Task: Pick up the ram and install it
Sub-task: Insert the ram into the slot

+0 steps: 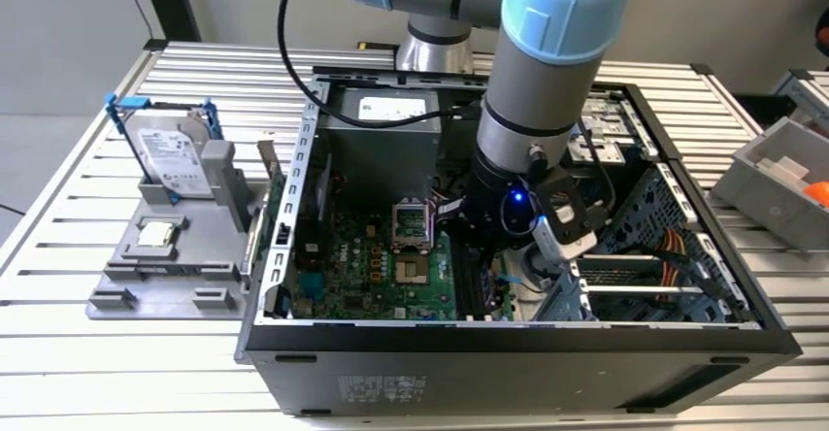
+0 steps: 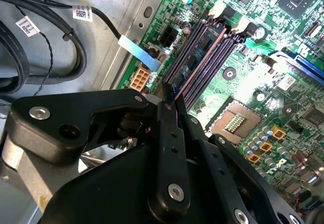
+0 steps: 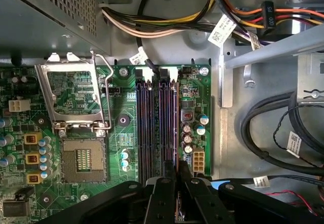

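The ram (image 2: pixel 201 62) is a long thin dark stick standing on edge along one of the motherboard's black slots (image 3: pixel 144 127). In the first wrist view the ram (image 3: pixel 175 122) appears as a narrow line. My gripper (image 2: pixel 171 100) reaches down inside the open computer case (image 1: pixel 518 339). Its black fingers are closed on the near end of the stick, which runs out from between the tips. In the first wrist view the gripper (image 3: pixel 177 169) sits over the end of the slot row, beside the empty processor socket (image 3: pixel 83 158). In the exterior view the gripper (image 1: pixel 496 256) hangs low over the green motherboard (image 1: pixel 349 276).
Black cables (image 2: pixel 45 41) and a wire bundle (image 3: pixel 152 26) lie close by inside the case. On the exterior view's left, a grey fixture (image 1: pixel 155 276) holds a blue-framed hard drive (image 1: pixel 175 149) and a small square chip (image 1: pixel 158 234). A grey bin (image 1: pixel 783 174) stands at the right.
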{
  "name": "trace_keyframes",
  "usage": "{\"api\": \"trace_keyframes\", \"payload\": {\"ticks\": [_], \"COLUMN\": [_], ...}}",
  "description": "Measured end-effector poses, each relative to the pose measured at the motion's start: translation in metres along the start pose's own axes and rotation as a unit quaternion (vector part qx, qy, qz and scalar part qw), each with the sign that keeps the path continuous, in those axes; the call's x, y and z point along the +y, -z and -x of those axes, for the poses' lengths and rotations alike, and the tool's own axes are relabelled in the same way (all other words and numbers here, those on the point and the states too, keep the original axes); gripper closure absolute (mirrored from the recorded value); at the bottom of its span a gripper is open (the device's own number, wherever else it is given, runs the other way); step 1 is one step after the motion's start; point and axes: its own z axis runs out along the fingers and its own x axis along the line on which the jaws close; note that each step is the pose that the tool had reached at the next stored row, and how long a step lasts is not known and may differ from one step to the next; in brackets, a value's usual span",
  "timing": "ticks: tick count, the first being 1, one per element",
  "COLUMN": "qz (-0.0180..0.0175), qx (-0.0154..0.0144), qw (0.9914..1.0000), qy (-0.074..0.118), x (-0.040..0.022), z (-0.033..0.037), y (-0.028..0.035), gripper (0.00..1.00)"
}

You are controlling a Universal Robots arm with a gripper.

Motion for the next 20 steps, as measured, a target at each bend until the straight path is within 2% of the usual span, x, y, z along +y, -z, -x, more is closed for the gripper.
{"api": "trace_keyframes", "payload": {"ticks": [12,16,20], "qz": [-0.0002,-0.0017,-0.0027], "qx": [-0.0002,-0.0003,-0.0001], "qw": [0.99997,0.99997,0.99996], "qy": [0.008,0.008,0.008], "x": [0.0000,0.0002,0.0023], "z": [-0.0003,-0.0004,-0.0007], "y": [-0.0006,-0.0045,-0.0044], "gripper": [1.00,1.00,1.00]}}
